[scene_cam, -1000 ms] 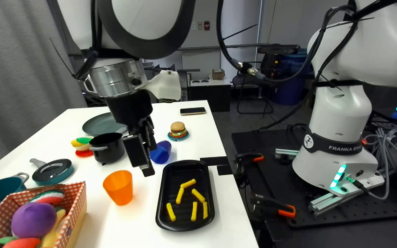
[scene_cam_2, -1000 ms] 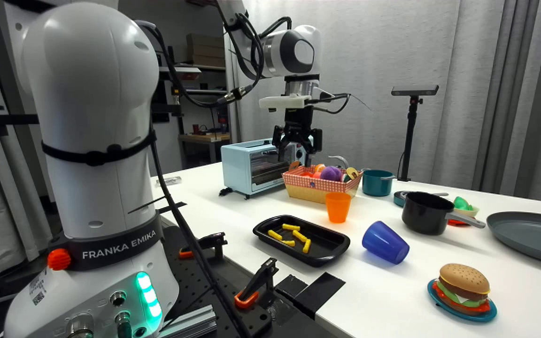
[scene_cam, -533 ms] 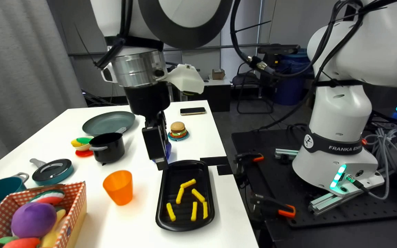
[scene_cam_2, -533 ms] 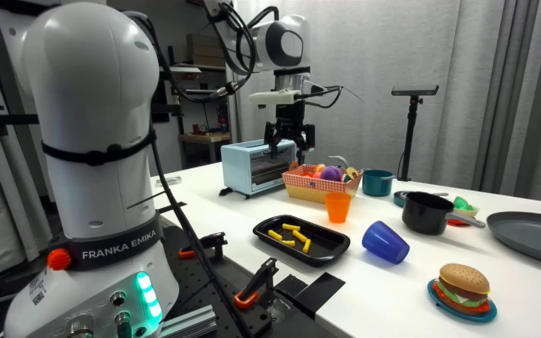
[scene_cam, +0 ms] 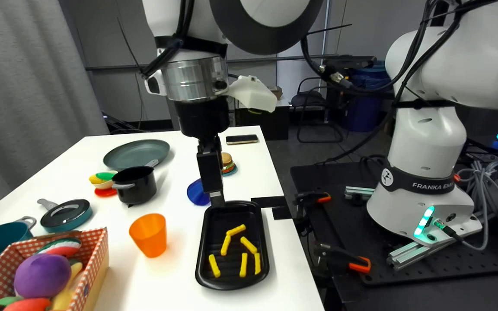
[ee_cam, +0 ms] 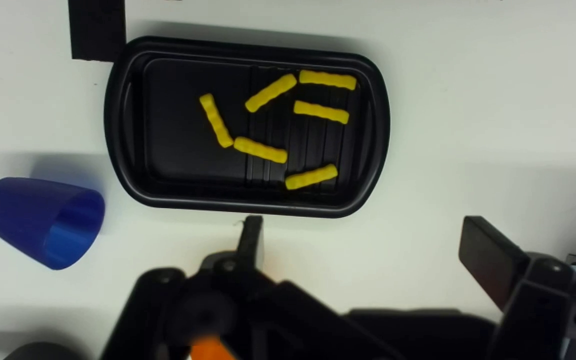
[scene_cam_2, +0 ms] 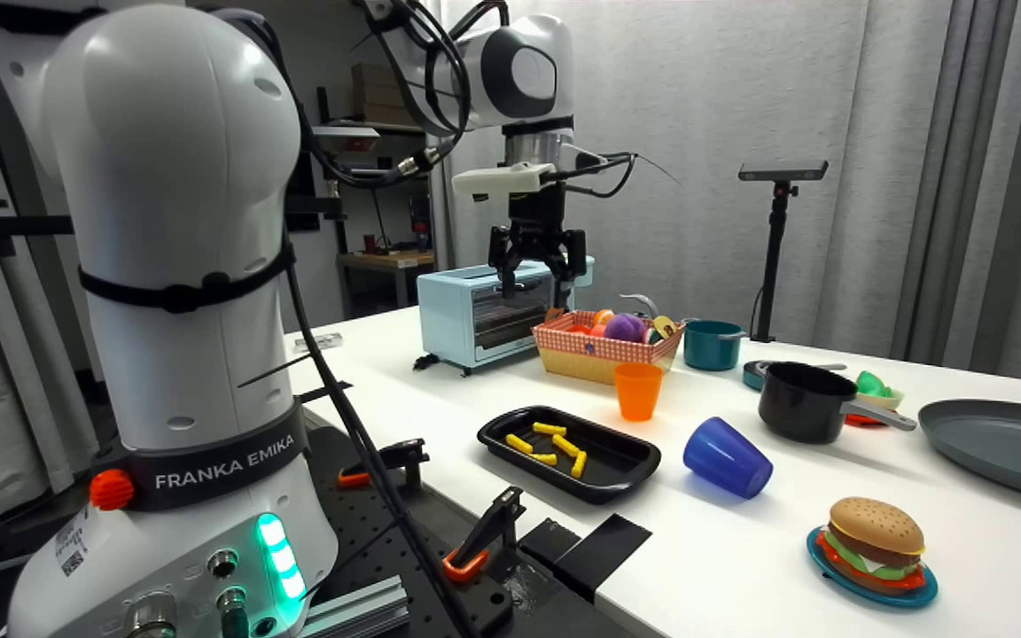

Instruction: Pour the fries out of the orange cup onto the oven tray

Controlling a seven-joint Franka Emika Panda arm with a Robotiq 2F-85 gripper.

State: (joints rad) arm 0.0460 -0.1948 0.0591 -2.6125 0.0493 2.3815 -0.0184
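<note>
On the tray [ee_cam: 183, 125], six fries [ee_cam: 260, 150]

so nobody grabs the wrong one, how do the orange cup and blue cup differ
The orange cup stands upright; the blue cup lies on its side. The orange cup's mouth faces up, while the blue cup's opens sideways. Both are tapered tumblers, with no handle showing, on the white table.

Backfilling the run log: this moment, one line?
gripper open, empty | fries on oven tray | orange cup upright on table
</note>
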